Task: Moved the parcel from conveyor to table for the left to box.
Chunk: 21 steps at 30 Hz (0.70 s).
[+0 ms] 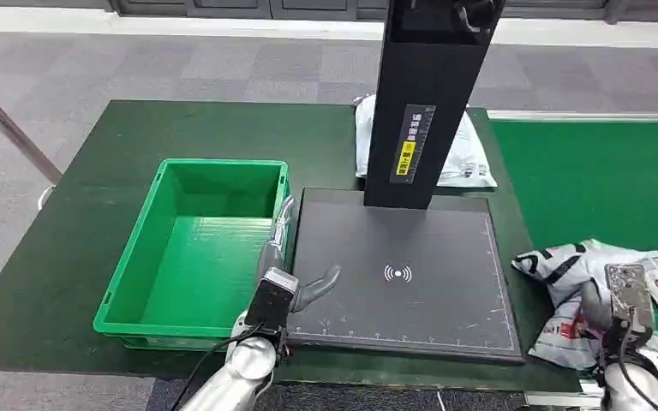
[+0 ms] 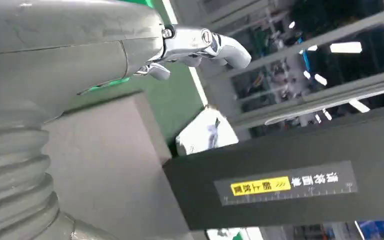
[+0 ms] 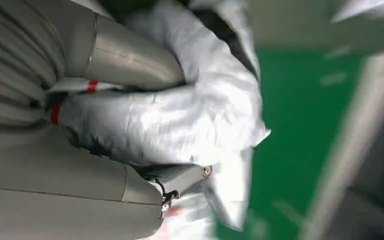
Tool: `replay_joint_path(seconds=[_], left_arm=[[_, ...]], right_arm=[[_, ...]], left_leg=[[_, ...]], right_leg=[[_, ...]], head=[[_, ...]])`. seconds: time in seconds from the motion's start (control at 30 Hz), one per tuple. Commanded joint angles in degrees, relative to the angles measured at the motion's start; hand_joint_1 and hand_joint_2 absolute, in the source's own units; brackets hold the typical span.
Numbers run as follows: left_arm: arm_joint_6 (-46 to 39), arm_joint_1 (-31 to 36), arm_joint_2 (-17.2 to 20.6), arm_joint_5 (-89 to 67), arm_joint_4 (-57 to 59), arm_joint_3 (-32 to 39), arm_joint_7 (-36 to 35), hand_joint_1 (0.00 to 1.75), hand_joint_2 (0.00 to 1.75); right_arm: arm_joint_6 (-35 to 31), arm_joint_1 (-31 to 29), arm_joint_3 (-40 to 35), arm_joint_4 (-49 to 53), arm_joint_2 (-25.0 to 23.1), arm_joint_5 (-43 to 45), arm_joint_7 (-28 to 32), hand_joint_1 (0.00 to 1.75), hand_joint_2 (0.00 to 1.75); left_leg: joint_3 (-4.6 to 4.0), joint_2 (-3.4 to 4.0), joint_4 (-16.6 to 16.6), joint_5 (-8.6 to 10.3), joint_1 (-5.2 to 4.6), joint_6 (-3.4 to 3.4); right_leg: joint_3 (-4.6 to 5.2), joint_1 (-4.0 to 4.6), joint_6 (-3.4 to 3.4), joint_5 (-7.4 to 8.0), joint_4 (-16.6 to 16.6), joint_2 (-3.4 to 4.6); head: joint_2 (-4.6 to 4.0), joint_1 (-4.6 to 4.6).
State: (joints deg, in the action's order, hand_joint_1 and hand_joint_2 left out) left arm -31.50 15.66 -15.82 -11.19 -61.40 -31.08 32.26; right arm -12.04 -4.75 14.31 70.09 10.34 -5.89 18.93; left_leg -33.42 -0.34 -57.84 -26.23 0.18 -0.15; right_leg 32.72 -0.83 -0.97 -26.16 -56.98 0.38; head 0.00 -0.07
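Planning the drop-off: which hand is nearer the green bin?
Left. The left hand hovers at the green bin's right wall, over the black pad's edge. The right hand is far across the pad, gripping a parcel on the conveyor.

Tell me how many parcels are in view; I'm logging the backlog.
2, maybe more. One white parcel lies behind the black scanner column; one crumpled parcel sits on the conveyor in the right hand. It may overlap another bag.

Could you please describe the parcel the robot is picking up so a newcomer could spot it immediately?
Find the green conveyor belt right of the black scanner platform. At its near end lies a crumpled white parcel with red-and-black print, the one gripped by the right hand.
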Motion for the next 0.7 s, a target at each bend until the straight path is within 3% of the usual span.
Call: replay_joint_path(seconds=[0.03, 0.17, 0.27, 0.37, 0.47, 0.7], left_arm=[[1.18, 4.58, 1.72, 2.92, 4.65, 0.86, 1.39, 0.00, 1.75], [1.47, 5.77, 0.15, 3.59, 7.17, -0.18, 2.36, 0.00, 1.75], [1.67, 5.84, 0.12, 3.63, 7.24, -0.36, 2.36, 0.00, 1.75], [2.25, 6.61, -0.33, 4.13, 8.25, -1.01, 2.31, 0.00, 1.75], [2.10, 6.79, -0.51, 4.15, 8.56, -1.09, 2.33, 0.00, 1.75], [2.76, 7.38, -0.70, 4.56, 9.55, -1.66, 2.31, 0.00, 1.75]], right_arm=[[-1.38, 3.37, -17.80, 26.05, -4.19, 5.96, 2.08, 1.75, 1.75], [-3.22, 2.19, -25.14, 23.82, -5.85, 2.42, 3.45, 1.75, 1.75], [-3.32, 1.63, -25.58, 23.06, -5.93, 2.39, 3.42, 1.75, 1.75], [-2.04, -2.46, -30.32, 18.28, -6.19, 1.72, 2.57, 1.75, 1.75], [-2.66, -3.44, -31.21, 16.85, -6.87, 1.15, 2.37, 1.75, 1.75], [-1.71, -5.20, -33.68, 14.08, -6.69, 0.37, 1.11, 1.75, 1.75]], left_leg=[[0.00, 0.39, 0.03, -0.01, -0.02, -0.10], [0.03, 0.21, 0.08, 0.07, 0.05, -0.17], [-0.01, 0.16, 0.08, 0.08, 0.02, -0.16], [-0.02, 0.14, 0.06, 0.09, -0.01, -0.15], [0.00, 0.39, 0.18, 0.15, -0.01, -0.16], [-0.05, 0.01, 0.12, 0.15, -0.02, -0.17]], right_leg=[[0.22, -0.01, 0.13, 0.05, -0.10, 0.33], [0.11, 0.06, 0.14, 0.01, -0.03, 0.16], [0.13, 0.03, 0.14, 0.00, -0.06, 0.10], [0.13, -0.01, 0.11, 0.00, -0.07, 0.08], [0.13, 0.01, 0.16, 0.13, 0.06, 0.28], [0.11, -0.02, 0.15, 0.01, 0.02, -0.06]], head=[[0.00, 0.00], [0.00, 0.00], [0.00, -0.02], [0.00, 0.00], [0.00, 0.00], [0.00, 0.00]])
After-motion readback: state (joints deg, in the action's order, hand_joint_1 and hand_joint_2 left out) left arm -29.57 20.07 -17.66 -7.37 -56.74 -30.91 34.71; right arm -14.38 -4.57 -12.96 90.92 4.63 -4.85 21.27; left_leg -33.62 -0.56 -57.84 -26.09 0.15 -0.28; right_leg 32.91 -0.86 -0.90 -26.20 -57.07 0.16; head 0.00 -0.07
